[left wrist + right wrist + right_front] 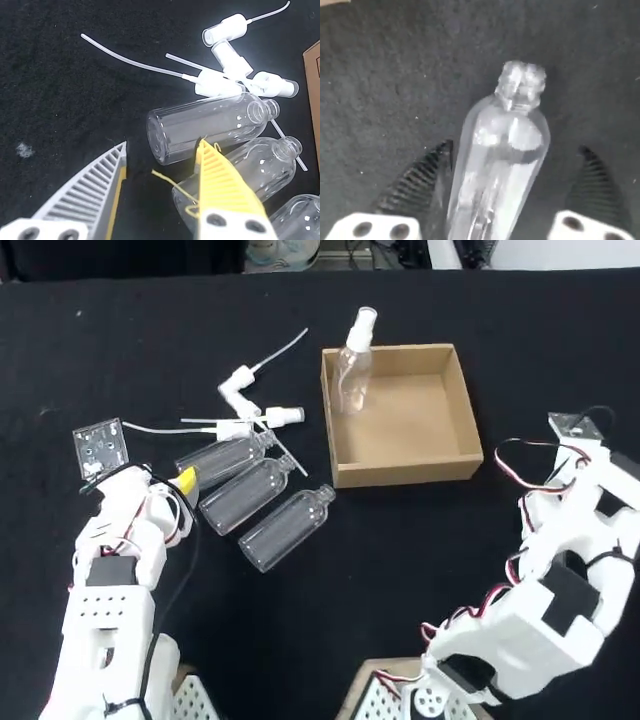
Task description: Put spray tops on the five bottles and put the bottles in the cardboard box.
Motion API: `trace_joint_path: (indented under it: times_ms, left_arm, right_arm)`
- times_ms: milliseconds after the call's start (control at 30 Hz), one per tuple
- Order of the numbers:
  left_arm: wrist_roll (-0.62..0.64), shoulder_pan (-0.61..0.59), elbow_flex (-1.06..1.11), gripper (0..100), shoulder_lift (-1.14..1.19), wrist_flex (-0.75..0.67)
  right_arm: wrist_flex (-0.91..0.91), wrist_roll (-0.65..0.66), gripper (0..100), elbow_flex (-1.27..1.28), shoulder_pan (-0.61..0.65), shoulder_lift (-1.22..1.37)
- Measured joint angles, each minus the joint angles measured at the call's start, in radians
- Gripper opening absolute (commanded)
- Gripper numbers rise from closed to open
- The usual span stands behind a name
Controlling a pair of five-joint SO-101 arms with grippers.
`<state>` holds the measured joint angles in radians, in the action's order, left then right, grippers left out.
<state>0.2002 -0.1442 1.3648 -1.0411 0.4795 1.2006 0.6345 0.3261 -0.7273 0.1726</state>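
Light: even, from overhead, fairly bright, no hard beam.
High view: black cloth point(420, 570) soaks up light, so shadows barely read on it. Cardboard box point(400, 420) outer near wall darker than its floor. Small white glints on clear bottles point(247, 495). White arm shells bright, detail kept.
Left wrist view: crisp at mid-range. Spray tops point(225, 82) sharp, nearest bottle point(200, 125) w/ specular streaks. Yellow finger point(220, 195) up close, slightly soft.
Right wrist view: lone bottle point(500, 145) blurred, out of focus, w/ smeared highlights. Cloth grain soft, black fingers point(415, 185) hazy.
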Motion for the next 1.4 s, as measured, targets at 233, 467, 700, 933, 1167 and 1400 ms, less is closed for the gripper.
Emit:
trace_joint_path:
  times_ms: [233, 467, 700, 933, 1167, 1400]
  left_arm:
    - [0.000, 0.000, 0.000, 22, 0.000, 0.000]
    - [0.000, 0.000, 0.000, 22, 0.000, 0.000]
    - [0.000, 0.000, 0.000, 22, 0.000, 0.000]
    - [0.000, 0.000, 0.000, 22, 0.000, 0.000]
    - [0.000, 0.000, -0.002, 22, 0.000, 0.006]
    - [-0.012, 0.000, -0.278, 22, 0.034, 0.245]
  right_arm:
    - [0.066, -0.054, 31.8, -0.084, 0.000, 0.008]
    - [0.152, -0.040, 31.4, -0.095, 0.002, 0.009]
    - [0.071, -0.009, 17.7, -0.095, 0.002, 0.094]
    - [0.069, -0.014, 1.2, -0.095, 0.002, 0.126]
    - [0.146, -0.037, 1.0, -0.190, 0.002, 0.051]
    - [0.218, -0.064, 1.0, -0.143, 0.089, -0.163]
